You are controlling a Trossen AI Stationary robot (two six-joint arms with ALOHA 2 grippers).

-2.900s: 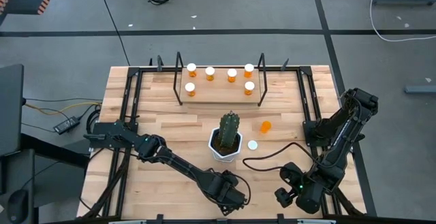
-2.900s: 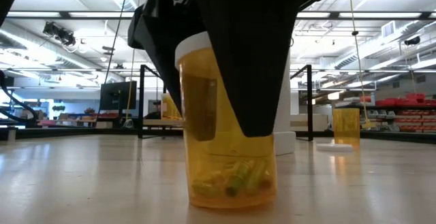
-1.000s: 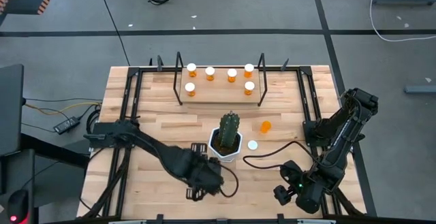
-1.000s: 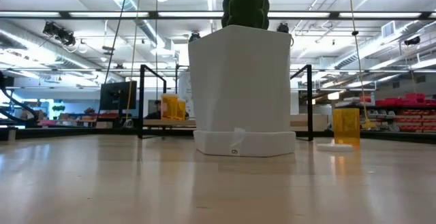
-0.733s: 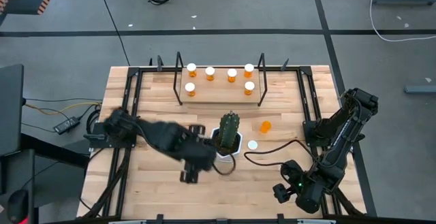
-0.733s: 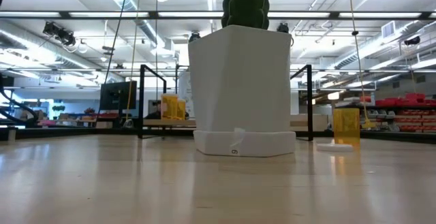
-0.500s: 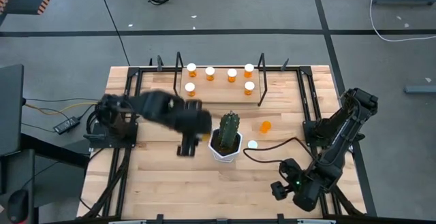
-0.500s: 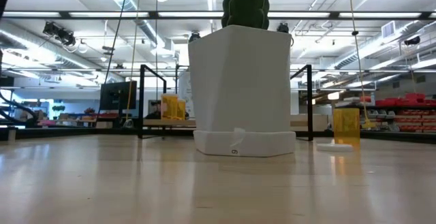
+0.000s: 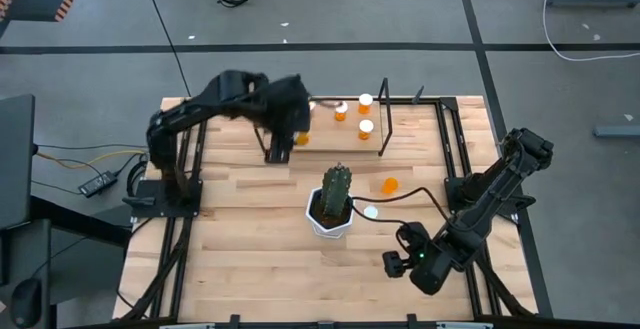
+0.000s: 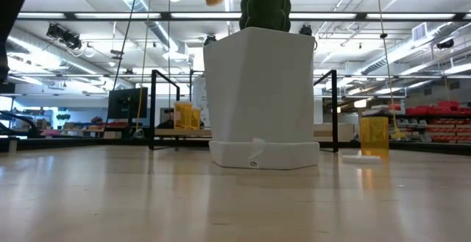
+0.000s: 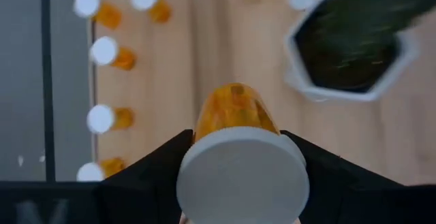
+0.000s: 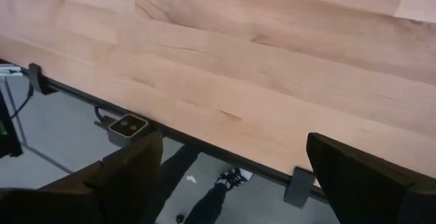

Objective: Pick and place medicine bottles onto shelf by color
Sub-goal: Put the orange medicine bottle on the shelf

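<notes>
The left gripper [image 9: 280,139] hangs over the left end of the shelf [image 9: 330,141] at the far side of the table [image 9: 250,259], its fingers part-way closed around a medicine bottle [image 11: 235,115]. In the left wrist view the white cap fills the space between the two dark fingers and the orange body points down toward the wood. The low view catches the same bottle as an orange blur high in the air, above and left of the cactus pot [image 10: 261,98], so it is well clear of any surface.

The step in hand looks like the placing. To do it well, the arm should settle first, since the bottle looks to be in fast travel. The bottles already on the shelf [image 9: 352,115] stand close together in two short rows, so the descent ought to aim at a bare patch on the left part of the board, clear of the black end frame [image 9: 265,129]. The bottle should come down upright and touch before the fingers let go, because a narrow capped cylinder will likely tip if dropped at a tilt.

In the middle, the cactus [image 9: 336,191] stands near enough to the return path to be worth a wide berth. Just right of it an uncapped orange bottle [image 9: 390,184] and a loose white cap [image 9: 371,212] lie on the table.

On the near right, the right gripper [image 9: 398,263] waits low over the table edge with its fingers spread wide and nothing between them.
</notes>
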